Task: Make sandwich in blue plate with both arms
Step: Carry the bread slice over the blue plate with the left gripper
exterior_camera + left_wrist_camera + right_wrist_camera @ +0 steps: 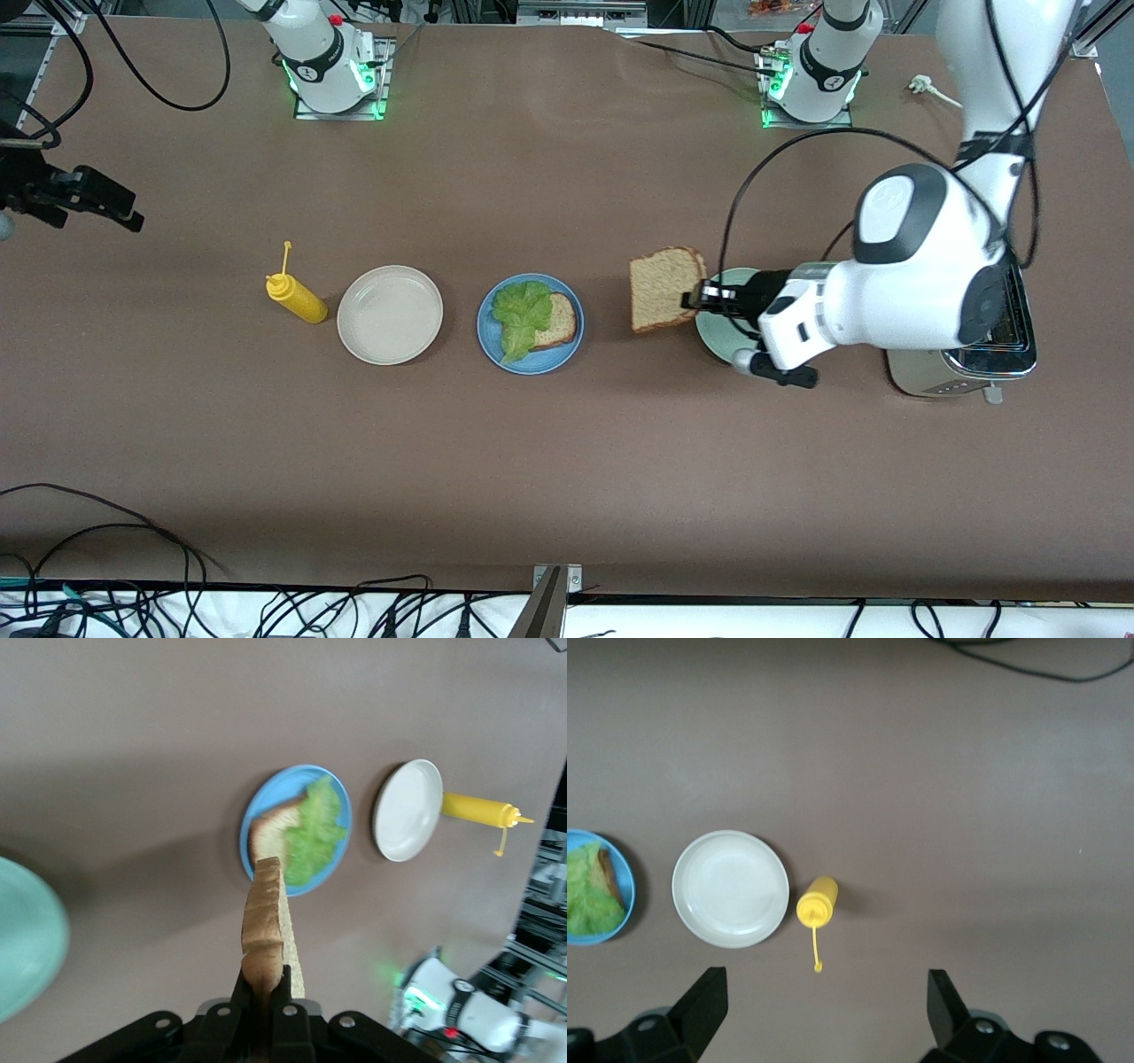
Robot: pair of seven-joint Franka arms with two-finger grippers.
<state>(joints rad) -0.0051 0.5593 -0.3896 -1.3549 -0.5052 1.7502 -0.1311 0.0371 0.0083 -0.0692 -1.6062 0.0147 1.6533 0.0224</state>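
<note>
While the right claw [819, 1010] gapes, the left claw [700, 297] pinches a toast slice [663, 289] between plates.

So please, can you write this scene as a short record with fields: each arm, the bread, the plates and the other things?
left gripper: jaws shut on toast slice, held in the air between the blue plate and the mint plate
right gripper: jaws open, waiting, above the bare table near the mustard bottle
blue plate: holds a toast slice with lettuce leaf on top
white plate: nothing on it
mint plate: partly under the left gripper
mustard bottle: standing beside the white plate
toaster: at the left arm's end of the table
</note>
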